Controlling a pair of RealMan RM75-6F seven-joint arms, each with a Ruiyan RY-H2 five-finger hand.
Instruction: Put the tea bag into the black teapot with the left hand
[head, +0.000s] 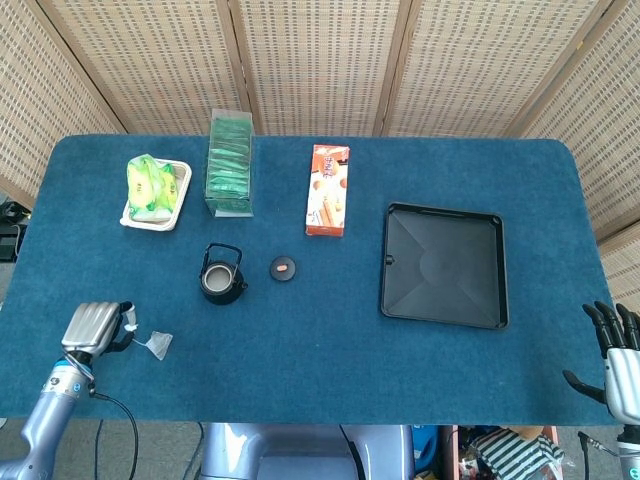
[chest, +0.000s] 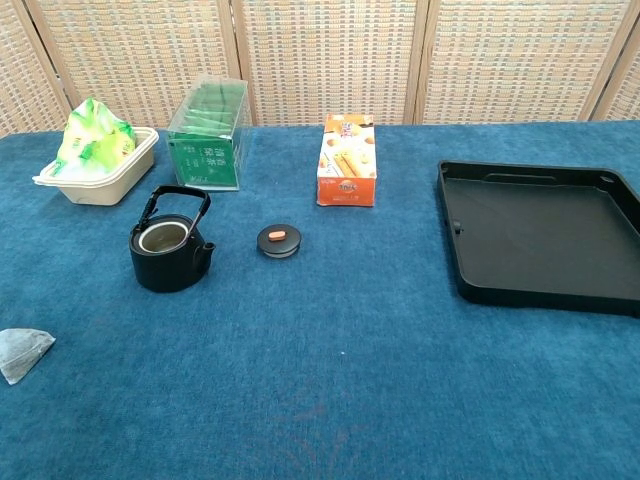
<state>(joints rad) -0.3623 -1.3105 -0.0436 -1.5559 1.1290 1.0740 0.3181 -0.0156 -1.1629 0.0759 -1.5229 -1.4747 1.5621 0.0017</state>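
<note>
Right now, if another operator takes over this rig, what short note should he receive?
Left hand: at the near left table corner beside the tea bag; it already pinches the bag's string.
Right hand: off the table's near right corner, fingers apart, holding nothing.
Black teapot: upright, open; its lid lies beside it.
Done: lid is off.
Left: carry the bag into the teapot.

Bright, even, diffuse light, faint soft shadows (no glare), both views sharp.

Woven screen panels (head: 320, 60) — blue-carpeted table (head: 300, 340)
</note>
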